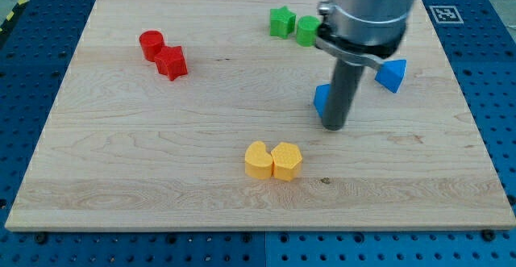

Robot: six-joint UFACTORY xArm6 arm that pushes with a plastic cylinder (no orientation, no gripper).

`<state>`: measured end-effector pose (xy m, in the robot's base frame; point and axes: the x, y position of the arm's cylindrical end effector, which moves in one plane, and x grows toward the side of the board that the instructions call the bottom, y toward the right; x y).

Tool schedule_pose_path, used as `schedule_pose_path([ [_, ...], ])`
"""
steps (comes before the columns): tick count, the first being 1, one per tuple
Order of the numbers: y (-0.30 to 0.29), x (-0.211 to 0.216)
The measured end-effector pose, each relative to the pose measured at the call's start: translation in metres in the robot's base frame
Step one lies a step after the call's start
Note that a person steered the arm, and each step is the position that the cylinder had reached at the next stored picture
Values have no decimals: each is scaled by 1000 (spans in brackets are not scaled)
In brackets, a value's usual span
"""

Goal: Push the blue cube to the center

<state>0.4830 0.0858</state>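
Observation:
The blue cube (322,99) lies right of the board's middle, mostly hidden behind my rod; only its left edge shows. My tip (334,126) rests on the board, touching or just in front of the cube on its right side. A blue triangular block (392,74) lies further to the view's right.
A green star block (281,22) and a green cylinder (306,31) sit at the view's top middle. A red cylinder (151,43) and a red star block (171,62) sit at the upper left. Two yellow blocks (273,160) lie together at the lower middle. The wooden board (121,170) rests on a blue surface.

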Motion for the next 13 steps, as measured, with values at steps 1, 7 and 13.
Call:
schedule_pose_path([
  [1,-2,-21],
  [7,41,-44],
  [13,36,-80],
])
